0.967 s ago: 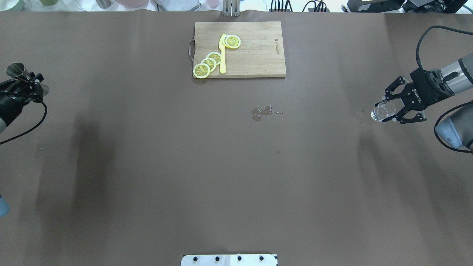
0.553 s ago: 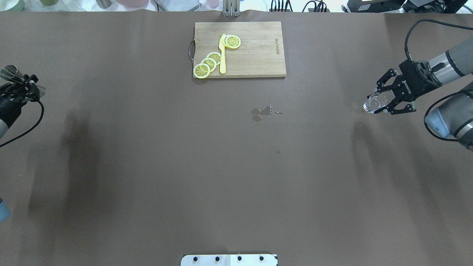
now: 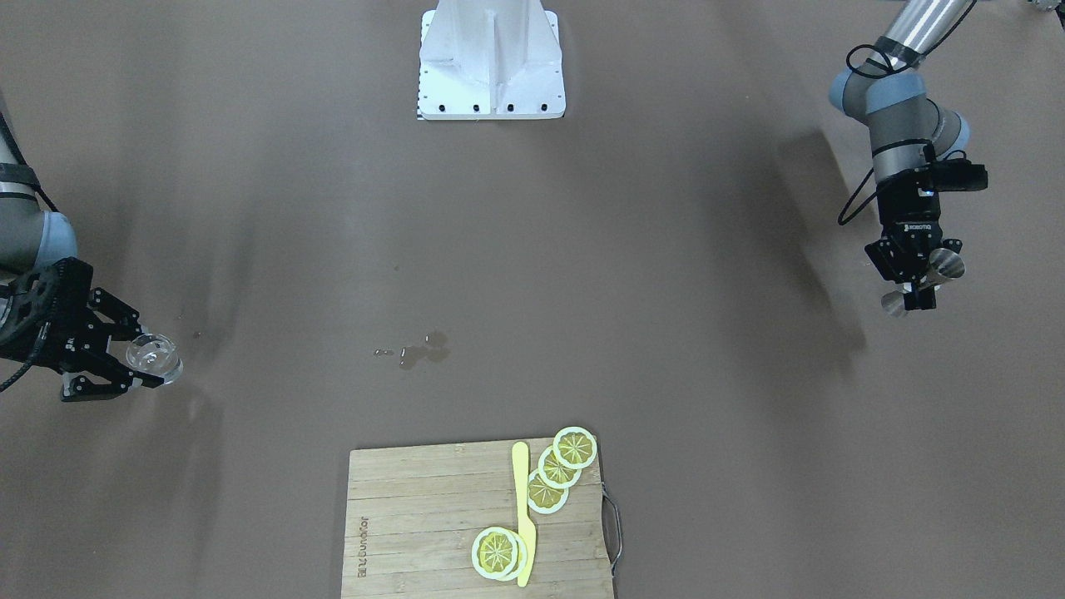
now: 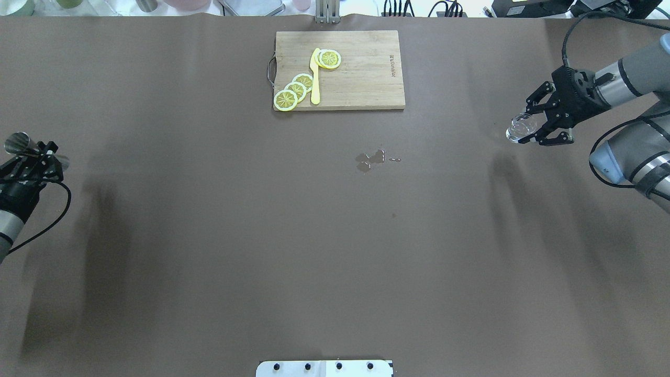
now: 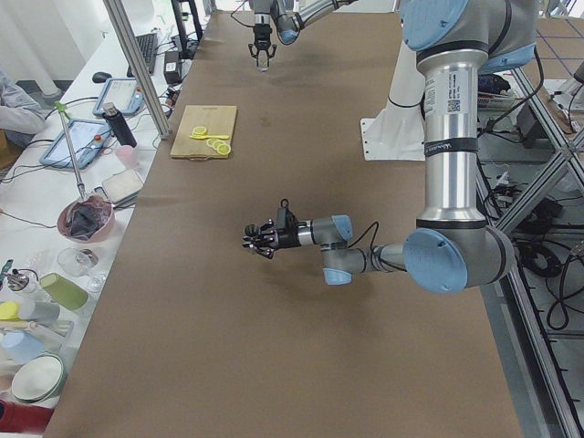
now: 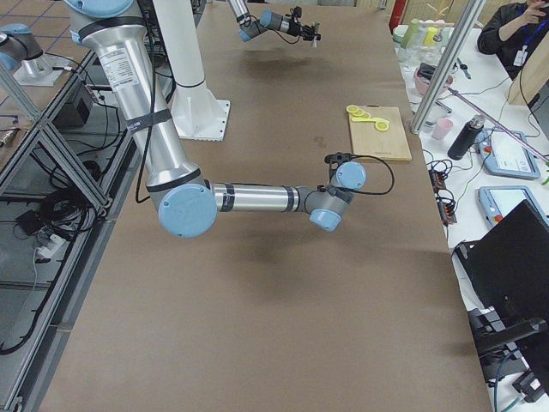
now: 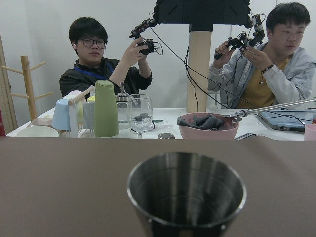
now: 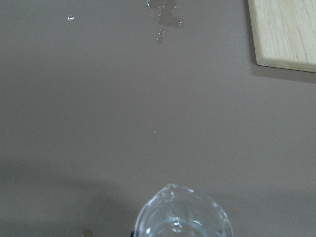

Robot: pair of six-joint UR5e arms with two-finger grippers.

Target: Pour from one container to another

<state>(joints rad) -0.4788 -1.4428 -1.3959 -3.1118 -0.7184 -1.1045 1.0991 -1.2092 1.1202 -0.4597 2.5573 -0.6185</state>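
Overhead exterior: the left gripper (image 4: 37,156) is clamped on the jigger (image 4: 17,142) at the left edge. Its long axis slants left-right here, mouth leftmost. The right gripper (image 4: 528,129) grips the glass (image 4: 520,129), way right of the puddle (image 4: 370,158).

Exterior front-facing: same grips, mirrored.

Left wrist-mounted: jigger mouth actually faces up.

Right wrist-mounted: just the glass rim, tilt unclear.
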